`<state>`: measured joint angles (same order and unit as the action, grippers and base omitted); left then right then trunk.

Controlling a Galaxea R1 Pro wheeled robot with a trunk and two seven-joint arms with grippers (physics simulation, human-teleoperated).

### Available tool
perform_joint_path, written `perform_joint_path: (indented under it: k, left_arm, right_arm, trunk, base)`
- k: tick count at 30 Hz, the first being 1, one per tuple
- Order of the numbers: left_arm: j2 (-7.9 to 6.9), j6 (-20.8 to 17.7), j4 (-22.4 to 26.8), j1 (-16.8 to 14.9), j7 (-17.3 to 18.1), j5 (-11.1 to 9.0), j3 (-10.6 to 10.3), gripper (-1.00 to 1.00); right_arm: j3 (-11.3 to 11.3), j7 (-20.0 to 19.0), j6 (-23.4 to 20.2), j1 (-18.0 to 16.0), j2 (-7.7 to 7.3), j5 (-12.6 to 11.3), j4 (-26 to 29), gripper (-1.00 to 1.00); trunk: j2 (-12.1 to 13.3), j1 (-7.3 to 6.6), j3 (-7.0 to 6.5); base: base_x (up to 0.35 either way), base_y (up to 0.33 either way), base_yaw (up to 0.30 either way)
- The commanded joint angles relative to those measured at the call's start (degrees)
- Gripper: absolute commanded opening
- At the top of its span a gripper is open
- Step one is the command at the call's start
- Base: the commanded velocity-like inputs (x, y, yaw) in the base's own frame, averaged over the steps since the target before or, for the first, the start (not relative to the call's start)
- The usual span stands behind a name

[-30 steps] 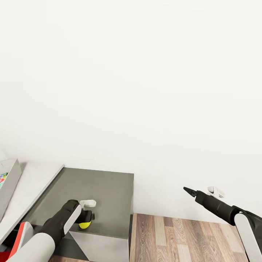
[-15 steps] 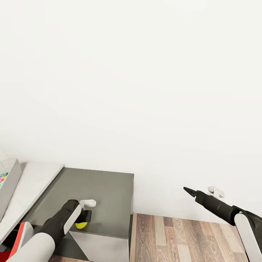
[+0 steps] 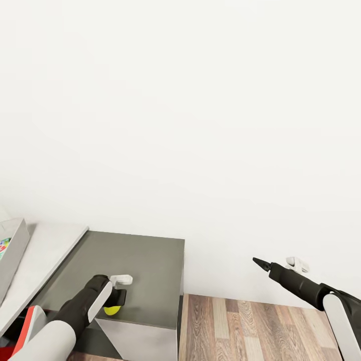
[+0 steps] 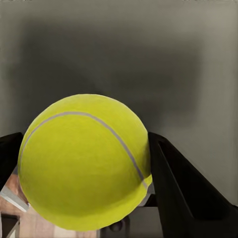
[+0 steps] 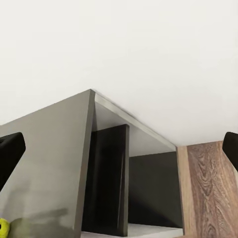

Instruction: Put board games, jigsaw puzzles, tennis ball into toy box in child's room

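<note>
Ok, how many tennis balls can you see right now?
1. The tennis ball sits between the left hand's fingers, at the front edge of the table's lower dark grey end unit.

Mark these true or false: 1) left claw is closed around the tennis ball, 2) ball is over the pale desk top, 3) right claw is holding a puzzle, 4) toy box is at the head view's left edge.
1) True. The left claw has a finger on each side of the tennis ball, touching it.
2) False. The ball is at the lower dark grey end unit, near its front edge.
3) False. The right claw is empty and hangs over the wood floor.
4) True. The toy box sits on the pale desk top at the left edge.
</note>
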<state>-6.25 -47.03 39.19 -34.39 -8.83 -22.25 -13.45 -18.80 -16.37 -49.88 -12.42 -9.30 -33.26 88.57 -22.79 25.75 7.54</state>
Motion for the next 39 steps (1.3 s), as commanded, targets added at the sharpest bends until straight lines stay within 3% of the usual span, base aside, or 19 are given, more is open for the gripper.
perform_joint_path:
  k: [1,11,14,16,17,18,19,22,23,27,31,32,34,39]
  left_arm:
    - [-0.08,-0.17,0.12,-0.02,-0.4,-0.43,-0.35,-1.0]
    - [-0.7,-0.53,4.23,-0.02,0.24,-0.67,-0.07,-1.0]
    - [-1.02,-0.7,7.19,0.01,2.23,-0.9,0.15,-1.0]
    - [-2.6,-1.83,10.68,0.02,5.15,-1.06,1.06,-1.0]
    - [-4.24,-3.23,13.49,0.05,8.07,-1.26,2.72,-1.0]
    - [-4.77,-3.71,14.43,0.1,9.22,-1.34,3.51,-1.0]
    - [-6.13,-5.05,17.29,0.28,13.27,-1.5,6.57,-1.0]
    - [-8.4,-8.68,23.05,0.83,24.89,-1.51,15.66,-1.0]
    - [-8.78,-9.21,23.75,0.92,26.63,-1.51,16.9,-1.0]
    - [-13.01,-11.25,27.75,2.87,41.57,-1.56,24.37,-1.0]
    - [-17.08,-11.61,29.16,4.87,60.16,-1.38,28.56,-1.0]
    - [-18.91,-11.59,29.39,5.77,72.13,-0.93,30.07,-1.0]
    - [-19.37,-11.49,29.43,6.15,75.01,-0.83,30.36,-1.0]
    - [-19.75,-11.46,29.45,6.33,76.67,-1.06,30.95,-1.0]
  right_arm:
    - [-0.1,-0.42,-0.3,-0.06,0.0,0.3,0.03,1.0]
    - [-0.1,-0.48,-0.29,-0.06,-0.1,0.3,0.03,1.0]
    - [-0.1,-0.5,-0.27,-0.06,-0.13,0.3,0.03,1.0]
    - [-0.1,-0.45,-0.22,-0.06,-0.08,0.3,0.03,1.0]
    - [-0.1,-0.48,-0.1,-0.06,0.0,0.3,0.03,1.0]
    - [-0.1,-0.48,-0.07,-0.06,0.01,0.3,0.03,1.0]
    - [-0.1,-0.47,0.02,-0.06,0.04,0.3,0.03,1.0]
    - [-0.1,-0.49,0.11,-0.06,0.07,0.33,0.03,1.0]
    - [-0.1,-0.49,0.11,-0.06,0.07,0.32,0.03,1.0]
    - [-0.1,-0.61,0.07,-0.06,0.01,0.3,0.03,1.0]
    - [-0.3,-1.05,-0.06,0.18,-0.12,-0.16,0.34,1.0]
    - [-0.49,-2.89,-0.05,0.34,-0.31,-0.42,0.44,1.0]
    - [-0.57,-3.91,-0.05,0.38,-0.39,-0.47,0.46,1.0]
    - [-0.87,-6.85,-0.01,0.71,-0.51,-0.49,0.47,1.0]
  trunk:
    - [-0.13,0.04,0.13]
    - [-0.13,0.04,0.13]
    - [-0.13,0.04,0.13]
    - [-0.13,0.04,0.13]
    - [-0.13,0.04,0.13]
    - [-0.13,0.04,0.13]
    - [-0.13,0.04,0.13]
    - [-0.13,0.04,0.13]
    - [-0.13,0.04,0.13]
    - [-0.13,0.04,0.13]
    - [-0.13,0.04,0.13]
    - [-0.13,0.04,0.13]
    - [-0.13,0.04,0.13]
    - [-0.13,0.04,0.13]
  base:
    - [0.0,0.0,0.0]
    - [0.0,0.0,0.0]
    - [0.0,0.0,0.0]
    - [0.0,0.0,0.0]
    - [0.0,0.0,0.0]
    - [0.0,0.0,0.0]
    - [0.0,0.0,0.0]
    - [0.0,0.0,0.0]
    - [0.0,0.0,0.0]
    - [0.0,0.0,0.0]
    - [0.0,0.0,0.0]
    - [0.0,0.0,0.0]
    - [0.0,0.0,0.0]
    - [0.0,0.0,0.0]
